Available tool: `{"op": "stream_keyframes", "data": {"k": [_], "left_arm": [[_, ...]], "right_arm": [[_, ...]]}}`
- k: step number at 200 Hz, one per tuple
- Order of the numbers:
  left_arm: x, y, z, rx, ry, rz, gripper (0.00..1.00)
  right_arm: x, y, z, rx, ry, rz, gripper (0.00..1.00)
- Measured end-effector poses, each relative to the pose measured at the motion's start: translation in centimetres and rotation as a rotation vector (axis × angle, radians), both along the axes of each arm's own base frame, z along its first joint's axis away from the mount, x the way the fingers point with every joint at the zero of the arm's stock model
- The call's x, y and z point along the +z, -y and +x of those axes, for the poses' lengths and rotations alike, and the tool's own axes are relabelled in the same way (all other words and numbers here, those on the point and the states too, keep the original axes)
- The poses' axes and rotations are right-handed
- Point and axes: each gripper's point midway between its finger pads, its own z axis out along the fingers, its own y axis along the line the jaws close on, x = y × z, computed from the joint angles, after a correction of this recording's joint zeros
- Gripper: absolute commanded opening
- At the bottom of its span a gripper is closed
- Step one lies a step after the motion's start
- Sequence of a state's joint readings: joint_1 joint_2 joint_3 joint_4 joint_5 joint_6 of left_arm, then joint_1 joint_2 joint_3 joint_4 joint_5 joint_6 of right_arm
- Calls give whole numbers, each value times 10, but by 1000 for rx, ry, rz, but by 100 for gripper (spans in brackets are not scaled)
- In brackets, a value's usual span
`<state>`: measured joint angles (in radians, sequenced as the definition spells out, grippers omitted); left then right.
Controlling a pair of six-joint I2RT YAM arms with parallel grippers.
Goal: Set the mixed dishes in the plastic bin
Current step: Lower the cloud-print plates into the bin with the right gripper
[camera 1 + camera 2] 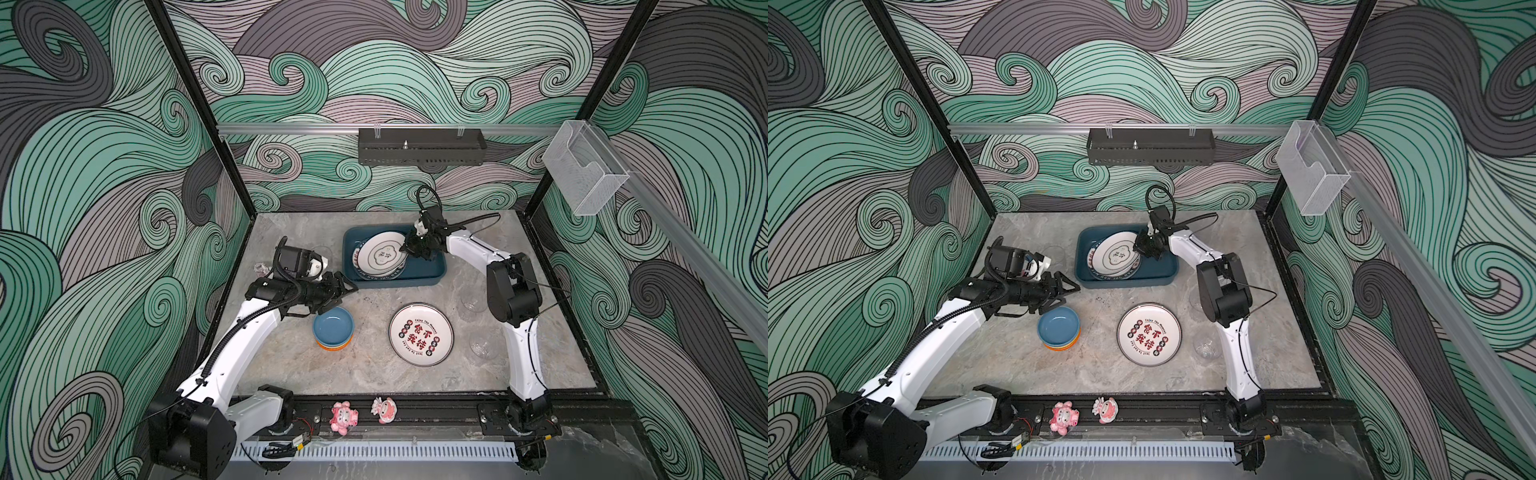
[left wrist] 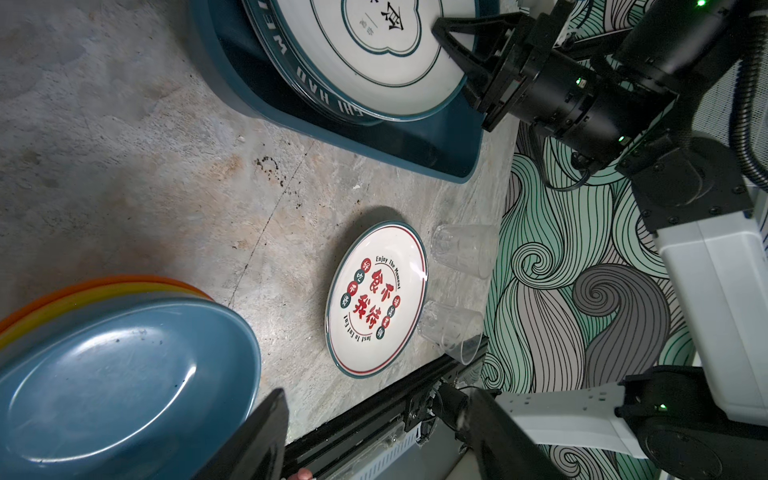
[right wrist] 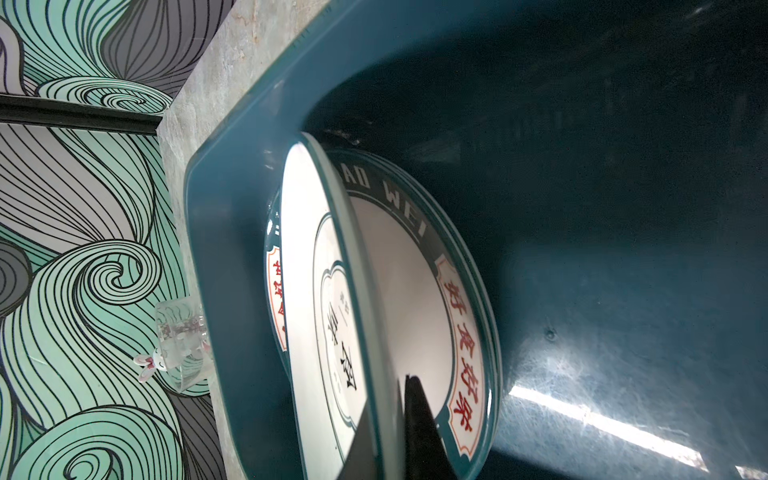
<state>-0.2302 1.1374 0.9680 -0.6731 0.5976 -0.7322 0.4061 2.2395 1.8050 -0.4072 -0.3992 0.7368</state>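
The dark teal plastic bin [image 1: 395, 283] [image 1: 1125, 284] stands at the back middle of the table. My right gripper [image 1: 405, 248] [image 3: 388, 399] is shut on the rim of a white plate [image 1: 380, 253] [image 3: 316, 291], tilted over a second lettered plate [image 3: 415, 311] lying in the bin. My left gripper [image 1: 347, 286] [image 2: 376, 399] hangs open and empty just above a stack of bowls [image 1: 333, 326] [image 2: 116, 374], blue on top, yellow and orange beneath. Another lettered plate [image 1: 421, 334] [image 2: 376, 297] lies on the table, with two clear glasses [image 2: 465, 249] [image 2: 451, 330] beside it.
A third glass [image 3: 183, 345] stands left of the bin, behind the left arm. Two pink figurines [image 1: 344, 417] sit on the front rail. A black perforated shelf [image 1: 422, 147] and a white mesh box [image 1: 584, 166] hang on the walls.
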Motion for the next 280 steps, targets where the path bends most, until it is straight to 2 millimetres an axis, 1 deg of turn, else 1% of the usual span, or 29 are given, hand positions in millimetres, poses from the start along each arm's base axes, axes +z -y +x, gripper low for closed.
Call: {"op": "stream_keyframes", "data": {"k": [60, 81, 96, 111, 138, 172, 214, 280], "left_arm": [[-2, 0, -1, -2, -8, -3, 71], [-2, -1, -2, -1, -12, -6, 71], [-3, -1, -2, -1, -16, -6, 71], [-3, -1, -2, -2, -16, -6, 71], [-3, -1, -2, -2, -15, -8, 71], [-3, -2, -2, -2, -17, -10, 70], [-7, -2, -4, -2, -31, -13, 70], [-9, -1, -5, -10, -41, -23, 70]], "right_arm": [[-3, -2, 0, 4, 0, -1, 2], [-3, -2, 0, 5, 1, -1, 6], [-3, -2, 0, 6, 1, -1, 12], [-4, -2, 1, 5, 5, -3, 13], [-11, -1, 0, 8, -3, -20, 16], [-19, 1, -1, 9, -11, -40, 17], [-22, 5, -2, 6, -11, -66, 18], [-24, 9, -1, 6, -6, -91, 18]]}}
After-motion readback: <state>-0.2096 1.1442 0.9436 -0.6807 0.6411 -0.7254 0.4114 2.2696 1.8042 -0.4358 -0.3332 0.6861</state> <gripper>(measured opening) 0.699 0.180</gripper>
